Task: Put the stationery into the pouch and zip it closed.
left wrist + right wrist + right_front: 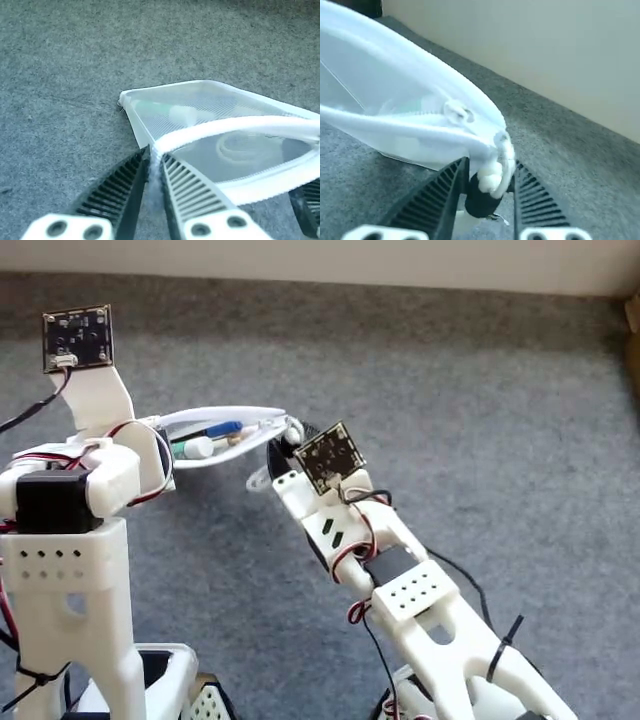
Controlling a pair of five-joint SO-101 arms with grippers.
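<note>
Grey, carpet-like tabletop (480,390) runs back to a pale wall. On it, the left end effector (151,165) is pressed together on one end of the pouch (210,115), pinching the fabric where the white zipper band begins. The right end effector (487,192) is part open around the zipper pull (492,175), a knotted white cord on a dark bead, at the opposite end. The pouch is stretched between them with its mouth gaping, and the stationery (222,429) already lies inside. Zipping looks like the step in hand. It would go best with the left grip held firm to keep the band taut. The pull should travel straight along the zipper line, since an angled tug could jam the slider or slip the cord free.
</note>
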